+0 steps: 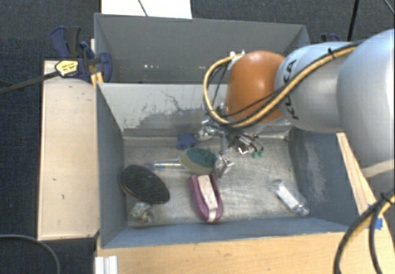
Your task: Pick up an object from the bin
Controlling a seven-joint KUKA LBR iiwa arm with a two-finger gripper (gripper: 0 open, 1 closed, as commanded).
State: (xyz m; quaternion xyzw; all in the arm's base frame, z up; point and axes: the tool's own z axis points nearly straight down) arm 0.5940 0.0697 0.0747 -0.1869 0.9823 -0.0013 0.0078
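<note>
Camera view: the gripper [223, 160] is hanging low over the middle of the bin [111, 143], under the orange wrist cover [250, 84]. How wide it is standing, I cannot tell. The nearest thing is a teal disc with a pale rim [197, 158], lying just left of the tip and seemingly touching it. A purple-and-pink oblong piece [207, 197] is lying just nearer, a black oval brush [144, 184] is sitting well to the left, a clear tube [290, 197] is resting at near right, and a small blue scrap [185, 141] is lying toward the far wall. Judgement: the tip is sitting off the disc's edge, so shifting left to straddle the rim squarely is looking wise, while keeping clear of the purple piece
</note>
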